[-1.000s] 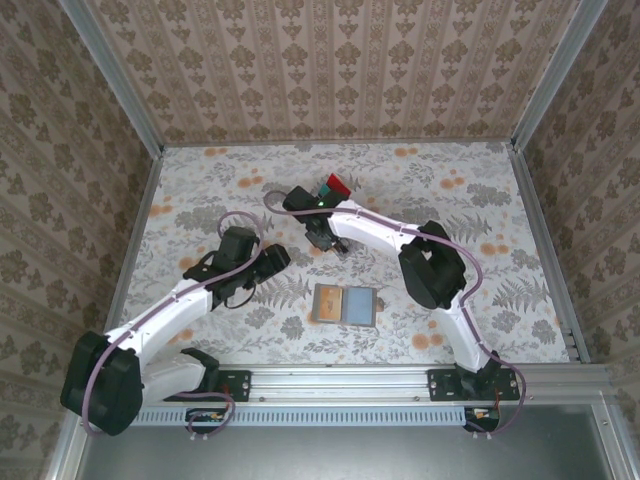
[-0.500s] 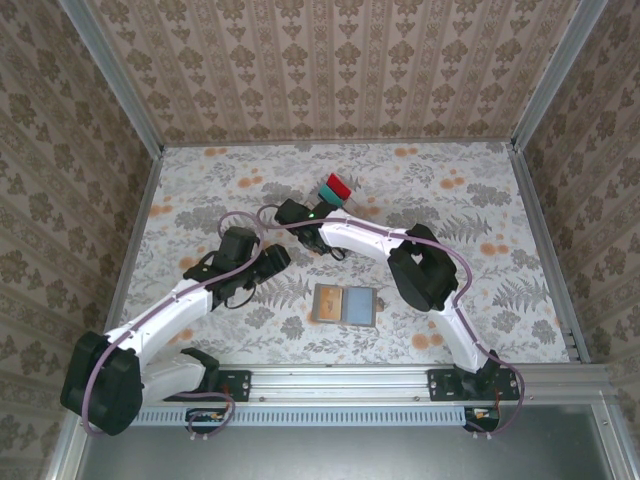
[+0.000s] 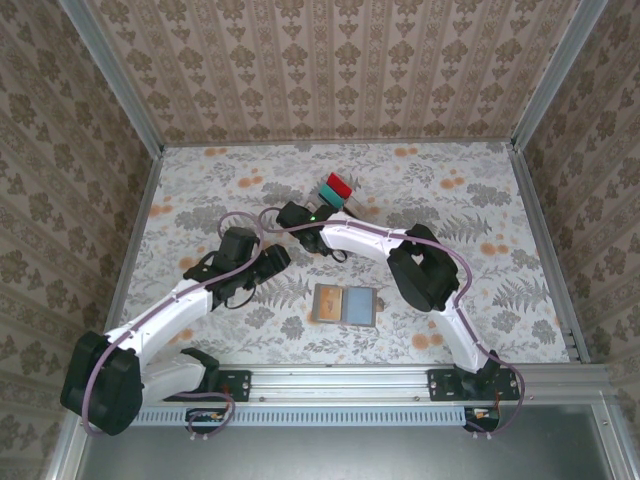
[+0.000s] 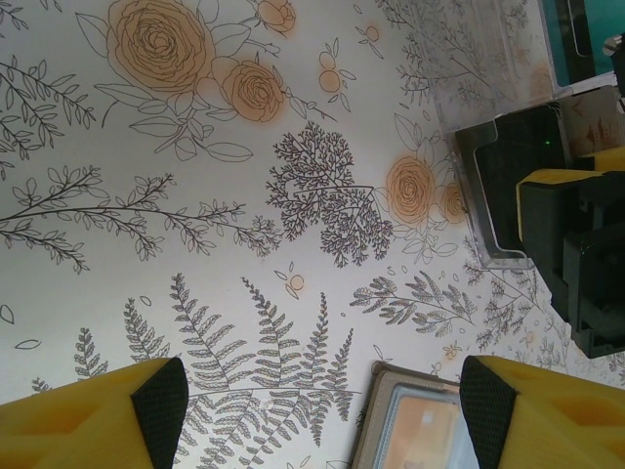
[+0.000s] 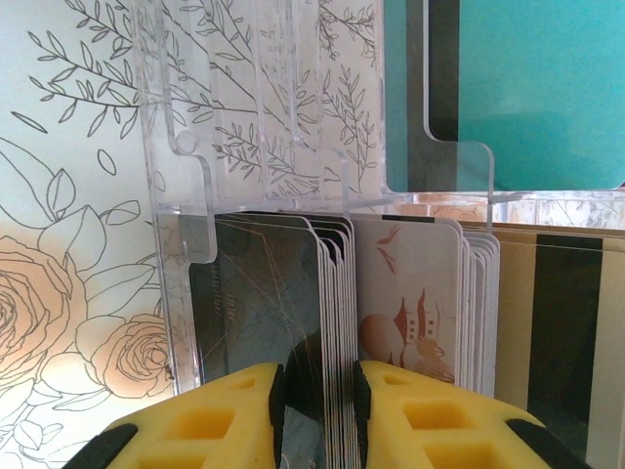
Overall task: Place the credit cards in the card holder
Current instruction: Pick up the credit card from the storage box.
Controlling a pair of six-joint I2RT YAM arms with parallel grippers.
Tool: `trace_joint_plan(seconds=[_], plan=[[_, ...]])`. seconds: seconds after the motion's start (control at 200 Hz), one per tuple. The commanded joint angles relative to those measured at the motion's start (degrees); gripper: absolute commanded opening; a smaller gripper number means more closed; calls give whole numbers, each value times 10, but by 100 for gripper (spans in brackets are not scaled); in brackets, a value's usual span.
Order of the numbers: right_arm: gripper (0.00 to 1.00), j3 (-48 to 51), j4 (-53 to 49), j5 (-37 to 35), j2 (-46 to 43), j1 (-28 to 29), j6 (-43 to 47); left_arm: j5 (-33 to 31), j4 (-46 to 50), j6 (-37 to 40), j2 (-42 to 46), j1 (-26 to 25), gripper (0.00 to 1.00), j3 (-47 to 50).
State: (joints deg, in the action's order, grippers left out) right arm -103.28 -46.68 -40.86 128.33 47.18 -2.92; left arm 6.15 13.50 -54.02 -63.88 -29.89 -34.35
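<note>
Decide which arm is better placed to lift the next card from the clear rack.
Right. The right gripper straddles the upright credit cards in the clear rack; the left gripper hovers open over the table, near the card holder.

Overhead: we look down from behind the near edge, whole bench point(image 3: 450, 200) covered. Wrist cameras, close: both catch the clear rack point(image 5: 254, 127); left also the card holder point(image 4: 415, 383).
</note>
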Motion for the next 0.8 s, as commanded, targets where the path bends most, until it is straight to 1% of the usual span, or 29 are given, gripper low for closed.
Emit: trace_joint_plan(seconds=[0.0, 0.04, 0.07, 0.255, 0.695, 0.795], plan=[[27, 8, -3, -30, -29, -5, 7, -1, 2, -7, 6, 5, 76, 8], [22, 7, -3, -28, -29, -6, 6, -1, 2, -7, 5, 5, 76, 7], [21, 7, -3, -26, -29, -8, 6, 0, 2, -7, 5, 5, 76, 7], [21, 13, -3, -26, -33, -8, 5, 1, 0, -10, 4, 5, 76, 9], [15, 22, -2, -25, -52, -12, 3, 10, -1, -7, -6, 5, 76, 0], [13, 21, -8, -13, -54, -12, -1, 11, -1, -7, -6, 5, 76, 1]])
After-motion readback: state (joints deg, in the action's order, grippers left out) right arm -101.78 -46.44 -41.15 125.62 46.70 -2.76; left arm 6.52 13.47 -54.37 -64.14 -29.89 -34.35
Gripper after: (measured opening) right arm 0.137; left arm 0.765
